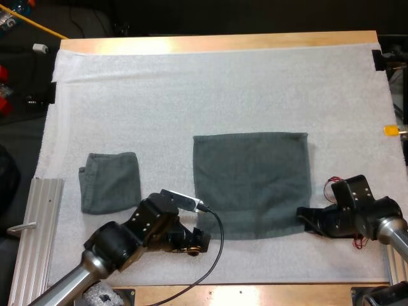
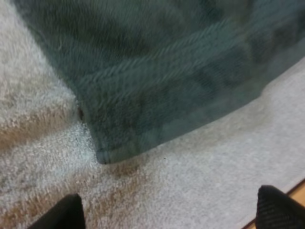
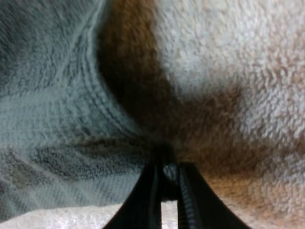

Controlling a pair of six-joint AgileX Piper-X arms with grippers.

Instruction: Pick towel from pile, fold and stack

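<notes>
Near the front edge of the white mat, two robot arms reach low toward a spread towel. The left arm comes in from the lower left and bends at the wrist, so the left end effector points at the towel's near left corner. Seen from the left wrist, its two black fingers stand wide apart and clear of the cloth, with the corner lying just ahead on the mat. The right arm enters from the right edge and lies low and nearly level. The right end effector sits at the towel's near right corner. From the right wrist, its slim black fingers are pressed close together, pinching the towel's hem where cloth meets mat.

The spread towel is dark grey-green, flat and roughly rectangular, with a ribbed weave and a stitched hem. It lies at the middle of the mat. A folded towel of the same colour lies well apart to its left as a small, soft-edged square. The mat is fuzzy and pale, and covers a wooden table.
</notes>
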